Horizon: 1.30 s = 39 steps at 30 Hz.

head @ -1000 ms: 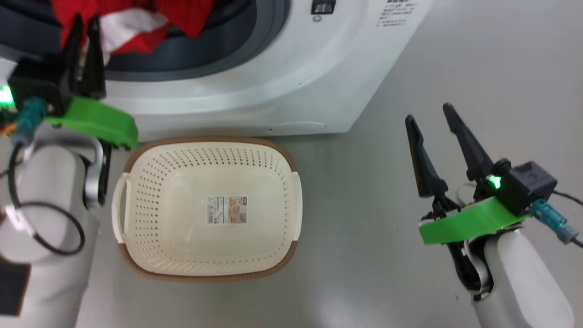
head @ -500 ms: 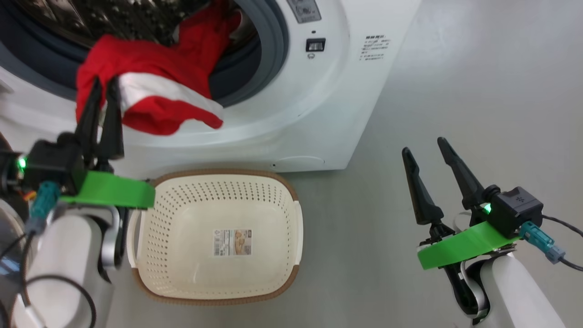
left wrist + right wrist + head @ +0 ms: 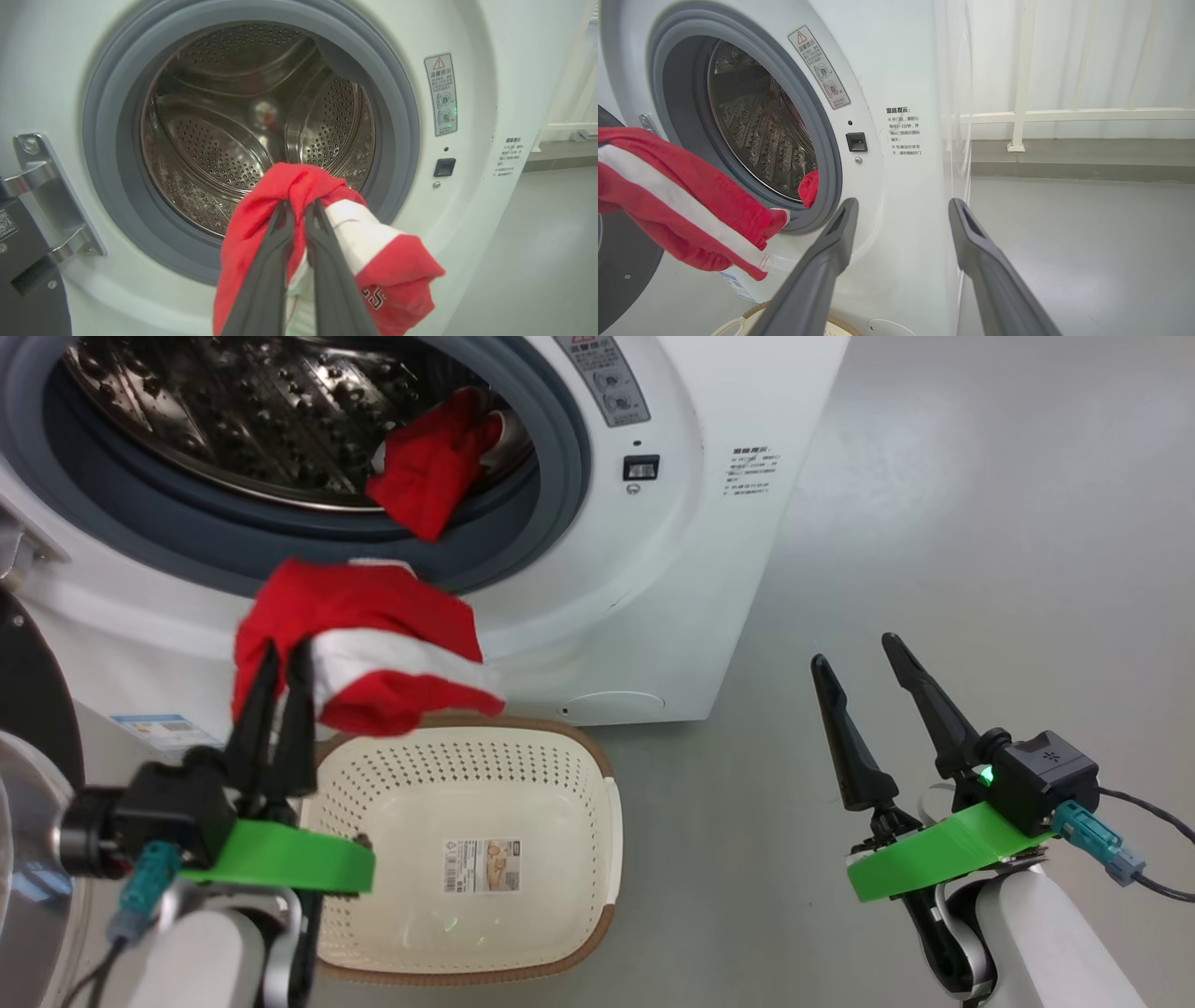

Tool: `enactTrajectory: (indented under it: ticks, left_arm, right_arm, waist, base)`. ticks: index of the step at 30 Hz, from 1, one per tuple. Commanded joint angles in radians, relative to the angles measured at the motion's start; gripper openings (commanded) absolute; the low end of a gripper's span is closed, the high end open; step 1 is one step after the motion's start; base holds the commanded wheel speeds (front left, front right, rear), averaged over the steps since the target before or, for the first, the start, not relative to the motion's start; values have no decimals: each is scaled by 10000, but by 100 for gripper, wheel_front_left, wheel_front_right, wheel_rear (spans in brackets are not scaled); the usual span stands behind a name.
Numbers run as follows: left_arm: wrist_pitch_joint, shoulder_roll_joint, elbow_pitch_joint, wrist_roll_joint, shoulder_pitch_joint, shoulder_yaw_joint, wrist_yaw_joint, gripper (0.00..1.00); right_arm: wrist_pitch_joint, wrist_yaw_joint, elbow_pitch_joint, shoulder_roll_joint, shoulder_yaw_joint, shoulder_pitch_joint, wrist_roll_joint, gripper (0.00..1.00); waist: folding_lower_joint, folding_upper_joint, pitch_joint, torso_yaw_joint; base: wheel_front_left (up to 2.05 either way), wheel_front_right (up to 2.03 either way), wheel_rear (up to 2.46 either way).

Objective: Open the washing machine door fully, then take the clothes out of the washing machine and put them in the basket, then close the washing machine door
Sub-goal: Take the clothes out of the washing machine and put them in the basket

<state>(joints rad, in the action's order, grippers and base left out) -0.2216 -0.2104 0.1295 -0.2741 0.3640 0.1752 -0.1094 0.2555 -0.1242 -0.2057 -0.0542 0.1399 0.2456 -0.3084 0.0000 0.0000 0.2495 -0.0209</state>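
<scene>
My left gripper (image 3: pixel 278 651) is shut on a red garment with a white band (image 3: pixel 373 653), one of the clothes, held in the air above the back left rim of the basket (image 3: pixel 569 747). The left wrist view shows the closed fingers (image 3: pixel 280 242) pinching the cloth (image 3: pixel 387 261) in front of the washing machine (image 3: pixel 672 569) and its steel drum (image 3: pixel 224 130). A second red garment (image 3: pixel 434 462) lies at the drum's mouth. The washing machine door (image 3: pixel 23 691) stands swung open at the far left. To the right, my right gripper (image 3: pixel 854 651) is open over the floor, holding nothing.
The grey floor (image 3: pixel 934 523) stretches to the right of the machine. A white railing (image 3: pixel 1017 116) and a pale wall stand beyond it. The door's metal hinge (image 3: pixel 46 196) sits on the machine's left side.
The head camera has tilted up, shifting the whole picture. My left gripper has pulled the red and white garment out of the drum, toward the basket. The right gripper stays open.
</scene>
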Motion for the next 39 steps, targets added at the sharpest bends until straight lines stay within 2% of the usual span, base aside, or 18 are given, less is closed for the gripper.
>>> enactTrajectory:
  ticks: [1,8,15,31,39]
  left_arm:
    - [7,-164,-293,-75,-109,-254,-84,0]
    - [-122,158,226,-277,-336,-73,-27,0]
    - [-80,476,2137,-665,162,27,233,0]
    - [619,1013,7299,-1416,2255,432,1423,0]
    - [596,1207,9377,-1680,3414,580,1948,0]
  right_arm:
    - [63,-65,303,40,207,-113,-73,100]
    - [63,-65,390,40,224,-25,-64,100]
    - [63,-65,519,40,182,126,0,100]
    - [63,-65,651,40,136,518,28,100]
    - [63,-65,737,40,76,707,107,100]
  waist:
    - [0,0,66,-6]
    - [0,0,385,-25]
    - [0,0,887,-85]
    - [0,0,2005,-362]
    - [0,0,2637,-407]
  base:
    - [0,0,0]
    - [0,0,0]
    - [0,0,0]
    - [0,0,0]
    - [0,0,0]
